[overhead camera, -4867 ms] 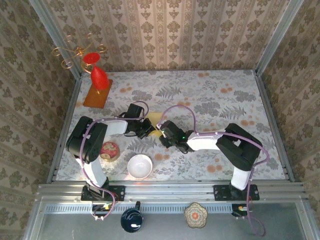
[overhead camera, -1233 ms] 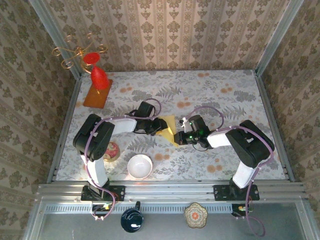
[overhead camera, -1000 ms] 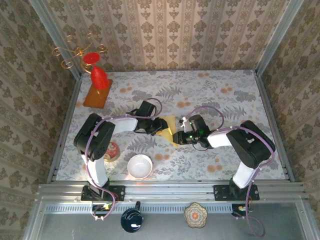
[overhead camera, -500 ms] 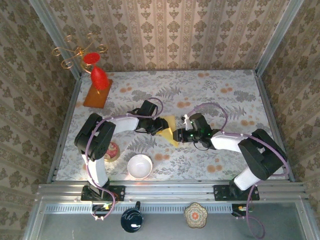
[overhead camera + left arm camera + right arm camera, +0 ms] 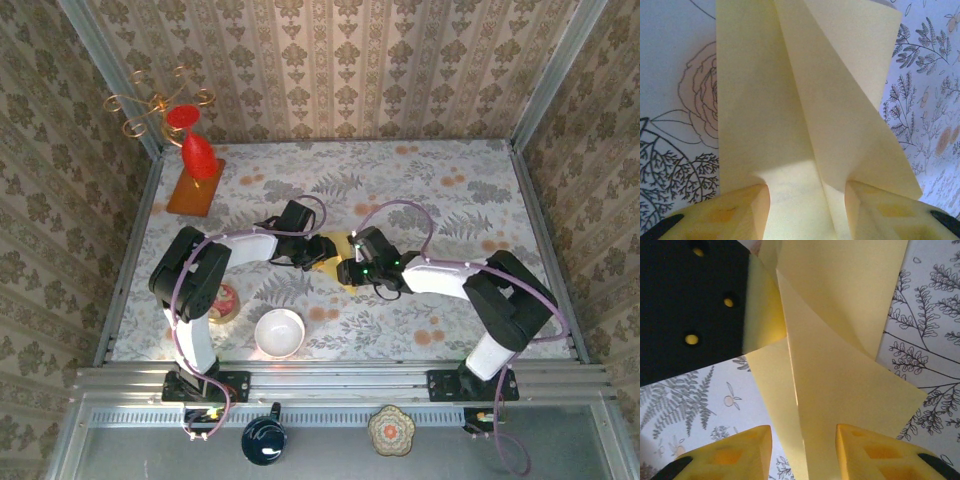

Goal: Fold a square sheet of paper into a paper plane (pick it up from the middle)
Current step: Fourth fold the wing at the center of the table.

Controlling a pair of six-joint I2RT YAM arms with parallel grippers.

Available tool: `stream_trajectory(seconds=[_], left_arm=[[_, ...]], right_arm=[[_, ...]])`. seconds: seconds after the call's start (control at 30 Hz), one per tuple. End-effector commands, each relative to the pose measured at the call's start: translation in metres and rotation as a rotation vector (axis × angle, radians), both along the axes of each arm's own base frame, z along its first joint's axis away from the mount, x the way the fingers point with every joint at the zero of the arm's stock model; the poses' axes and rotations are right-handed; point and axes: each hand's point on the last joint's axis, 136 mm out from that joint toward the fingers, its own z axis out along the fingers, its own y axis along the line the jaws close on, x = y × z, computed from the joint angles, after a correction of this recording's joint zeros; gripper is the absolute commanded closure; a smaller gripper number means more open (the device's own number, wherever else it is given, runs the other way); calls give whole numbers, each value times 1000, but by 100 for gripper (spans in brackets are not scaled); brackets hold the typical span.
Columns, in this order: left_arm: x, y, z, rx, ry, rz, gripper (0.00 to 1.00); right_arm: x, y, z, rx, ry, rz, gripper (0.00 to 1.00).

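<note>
paper plane (image 5: 790, 125) cropped top and bottom, outline incomplete

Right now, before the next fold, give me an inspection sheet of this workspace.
Surface: floral table, flat.
Job's things: yellow paper, partly folded and creased, lying on the table between both tools.
Clutter: white bowl and red dish near left; orange board with red ornament far left.
Grippers: left tool and right tool open, over the paper.
Cables: purple cables loop along both arms.
Surroundings: wallpapered walls, metal frame.
</note>
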Motion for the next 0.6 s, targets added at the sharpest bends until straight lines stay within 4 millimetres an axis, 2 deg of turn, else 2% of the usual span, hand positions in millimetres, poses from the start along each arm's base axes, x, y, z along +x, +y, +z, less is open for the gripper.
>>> stream_trajectory(seconds=[0.0, 0.23, 0.57], left_arm=[[-24, 25, -39, 138, 109, 7, 53], [-24, 25, -38, 133, 110, 6, 54], [-24, 25, -36, 128, 104, 7, 57]], right_arm=[[2, -4, -9, -70, 7, -12, 60], [8, 2, -12, -81, -6, 1, 65], [10, 8, -10, -70, -31, 37, 76]])
